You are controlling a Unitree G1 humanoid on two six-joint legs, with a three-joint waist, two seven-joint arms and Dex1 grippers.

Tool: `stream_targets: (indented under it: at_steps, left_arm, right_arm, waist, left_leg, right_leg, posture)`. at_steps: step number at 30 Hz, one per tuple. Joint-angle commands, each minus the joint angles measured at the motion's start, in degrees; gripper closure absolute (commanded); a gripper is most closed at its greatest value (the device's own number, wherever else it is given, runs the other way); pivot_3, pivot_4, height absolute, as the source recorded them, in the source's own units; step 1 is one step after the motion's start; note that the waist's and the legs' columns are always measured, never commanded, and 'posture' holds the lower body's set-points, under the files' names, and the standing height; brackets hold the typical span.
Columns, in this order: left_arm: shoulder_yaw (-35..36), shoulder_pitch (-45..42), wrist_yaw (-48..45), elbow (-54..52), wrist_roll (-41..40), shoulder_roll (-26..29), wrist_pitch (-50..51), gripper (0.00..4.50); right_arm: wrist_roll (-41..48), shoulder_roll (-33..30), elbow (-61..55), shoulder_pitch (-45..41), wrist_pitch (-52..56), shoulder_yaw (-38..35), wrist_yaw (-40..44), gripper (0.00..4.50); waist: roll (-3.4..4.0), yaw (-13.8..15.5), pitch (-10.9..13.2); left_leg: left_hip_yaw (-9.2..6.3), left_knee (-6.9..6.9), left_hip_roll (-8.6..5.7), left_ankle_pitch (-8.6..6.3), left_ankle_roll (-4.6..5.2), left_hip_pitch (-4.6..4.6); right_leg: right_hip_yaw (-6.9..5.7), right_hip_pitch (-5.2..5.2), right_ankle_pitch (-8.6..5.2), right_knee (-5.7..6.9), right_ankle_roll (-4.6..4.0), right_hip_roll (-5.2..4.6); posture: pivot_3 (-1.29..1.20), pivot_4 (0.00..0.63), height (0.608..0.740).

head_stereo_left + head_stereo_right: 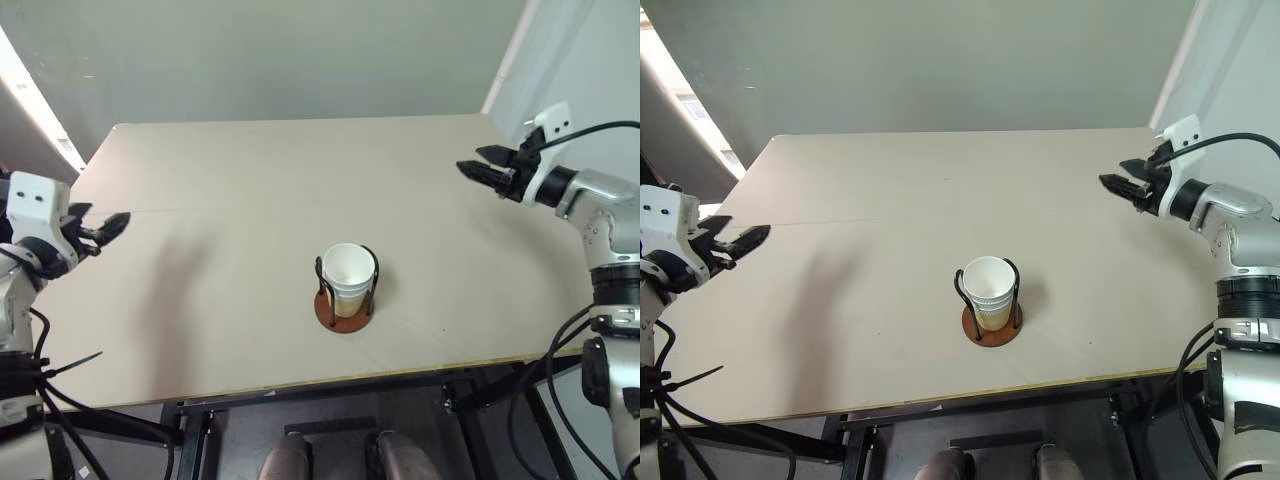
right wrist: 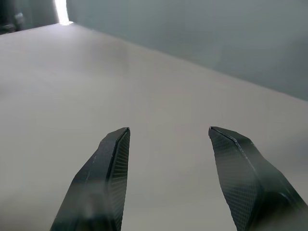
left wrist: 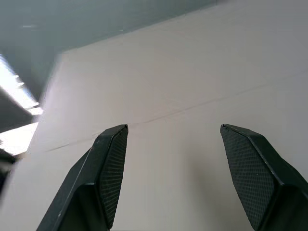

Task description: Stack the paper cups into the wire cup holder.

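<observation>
The paper cups [image 1: 348, 280] sit nested as one stack inside the wire cup holder [image 1: 343, 311], whose reddish-brown disc rests near the table's front middle, black wire loops rising around the stack. My left gripper [image 1: 113, 226] hovers at the table's left edge, well away from the holder, open and empty; its fingers [image 3: 108, 168] stand wide apart over bare tabletop. My right gripper [image 1: 475, 169] hangs above the table's far right side, open with nothing between its fingers [image 2: 108, 173].
The beige table [image 1: 250, 200] has a faint seam running across it. A grey wall stands behind the far edge. Black frame bars and cables show below the front edge.
</observation>
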Motion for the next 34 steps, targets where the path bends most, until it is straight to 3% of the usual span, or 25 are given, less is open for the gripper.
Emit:
stream_targets:
  at_steps: [1,3,14,34]
  left_arm:
    - [0.92,-3.29,6.36,4.09,2.52,-0.15,-3.36,1.23]
    - [0.64,-3.95,7.6,5.45,3.08,-0.53,-4.51,1.23]
    - [0.81,-6.24,15.93,7.45,4.06,-2.85,-6.13,1.23]
    - [-1.56,-6.28,18.1,5.12,5.05,-5.33,-3.29,1.23]
  right_arm:
    - [-1.66,1.04,2.02,-2.02,-3.06,-3.98,-8.06,1.81]
    - [-2.75,1.38,2.62,-1.97,-4.05,-4.09,-10.03,1.81]
    - [-4.37,5.22,7.46,-3.83,-6.78,-8.01,-23.34,1.81]
    - [-4.74,7.5,10.67,-3.29,-7.08,-9.31,-27.01,1.81]
  waist:
    - [0.0,-0.02,0.0]
    - [0.0,-0.06,0.0]
    - [-0.01,-0.06,0.02]
    - [-0.03,-0.07,0.03]
  left_leg:
    - [-0.02,0.0,0.0,0.0,-0.01,0.0]
    - [-0.01,-0.04,0.0,-0.03,-0.06,-0.03]
    - [-0.02,-0.07,0.01,-0.14,-0.23,-0.18]
    - [-0.01,-0.12,0.01,-0.17,-0.26,-0.19]
  right_leg:
    - [-0.01,-0.01,0.07,0.0,0.1,0.0]
    - [0.0,-0.04,0.3,-0.08,0.49,0.01]
    - [-0.01,-0.22,0.3,-0.12,0.5,0.05]
    - [-0.02,-0.26,0.3,-0.11,0.49,0.05]
  posture:
    - [0.0,0.15,0.74]
    - [0.0,0.15,0.74]
    - [0.0,0.15,0.74]
    - [0.0,0.15,0.74]
